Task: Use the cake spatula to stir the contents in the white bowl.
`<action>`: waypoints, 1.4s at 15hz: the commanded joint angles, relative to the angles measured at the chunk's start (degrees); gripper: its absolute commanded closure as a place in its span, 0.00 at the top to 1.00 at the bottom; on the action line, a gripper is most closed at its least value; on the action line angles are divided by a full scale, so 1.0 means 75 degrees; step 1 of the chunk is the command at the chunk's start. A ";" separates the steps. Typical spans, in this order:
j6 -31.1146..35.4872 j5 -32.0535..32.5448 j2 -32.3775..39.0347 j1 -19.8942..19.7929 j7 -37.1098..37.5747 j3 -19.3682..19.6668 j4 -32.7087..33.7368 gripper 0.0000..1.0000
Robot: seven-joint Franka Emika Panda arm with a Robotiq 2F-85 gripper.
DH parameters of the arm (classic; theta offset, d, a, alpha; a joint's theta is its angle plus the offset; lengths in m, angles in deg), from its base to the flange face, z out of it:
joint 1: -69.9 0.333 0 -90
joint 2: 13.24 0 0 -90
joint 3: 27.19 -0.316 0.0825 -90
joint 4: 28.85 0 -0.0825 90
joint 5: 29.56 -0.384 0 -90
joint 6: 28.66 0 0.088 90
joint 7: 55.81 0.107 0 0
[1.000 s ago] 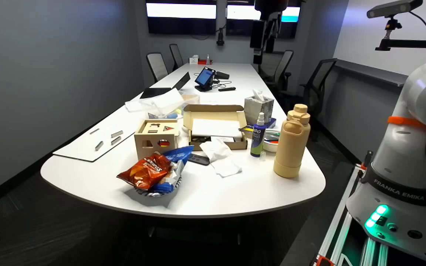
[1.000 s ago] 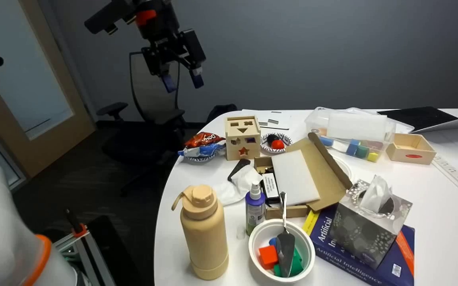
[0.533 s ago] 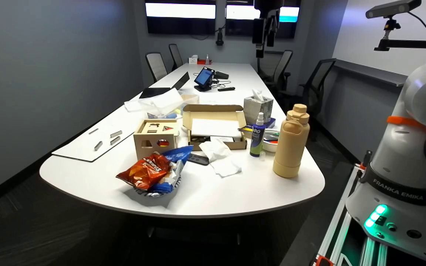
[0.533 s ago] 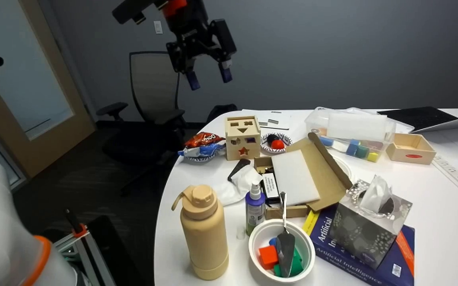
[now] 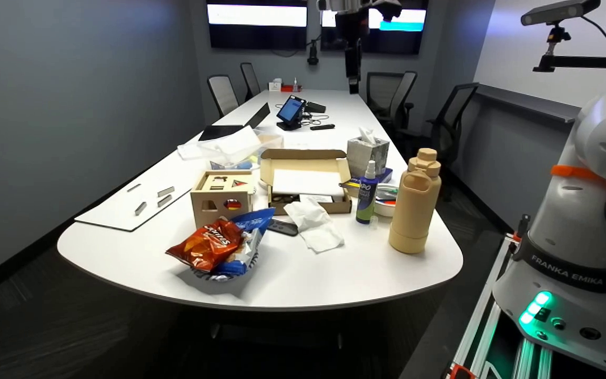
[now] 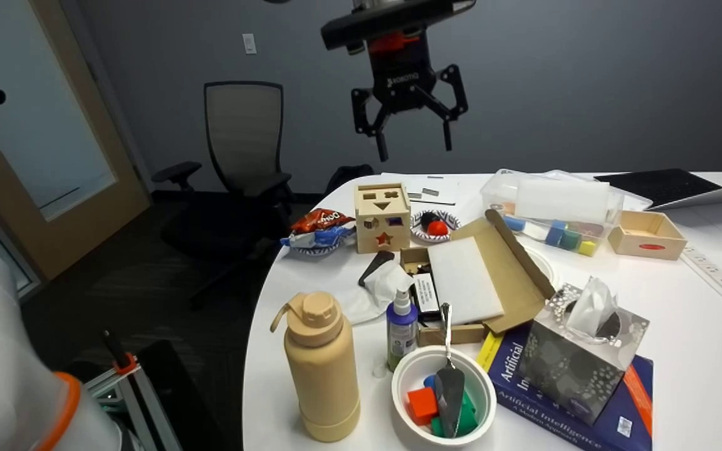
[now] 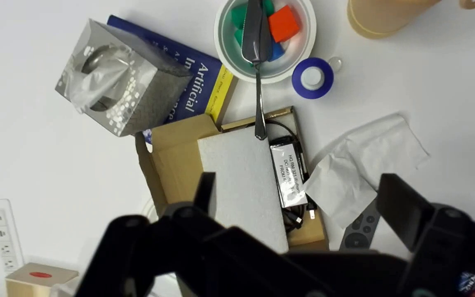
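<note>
Apparently the cake spatula (image 6: 450,383) is propped for grasping: blade over coloured toy blocks (image 6: 423,405), handle slanting across the rim of the white bowl (image 6: 401,396), near the table's (image 6: 699,351) robot-side long edge; the gripper (image 6: 415,152) hovers with fingers spread, empty, presumably to admit that handle.

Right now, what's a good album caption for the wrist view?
Open hand above the table, with a cake spatula resting in a white bowl of colorful blocks.
</note>
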 commanded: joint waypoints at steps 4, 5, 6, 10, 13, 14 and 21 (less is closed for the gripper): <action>0.0787 -0.0596 0.1222 -0.0071 -0.0739 0.0301 -0.0115 1.00; 0.0908 -0.0697 0.1408 -0.0114 -0.0626 0.0324 -0.0184 1.00; 0.1059 -0.0861 0.1595 -0.0155 -0.0628 0.0351 -0.0222 1.00; 0.1802 -0.1585 0.2417 -0.0384 -0.0979 0.0400 -0.0183 1.00; 0.2145 -0.1993 0.3042 -0.0675 -0.1376 0.0394 0.0038 1.00; 0.2161 -0.2070 0.3190 -0.0766 -0.1503 0.0380 0.0110 1.00; 0.2068 -0.2399 0.3905 -0.1239 -0.2159 0.0285 0.0403 1.00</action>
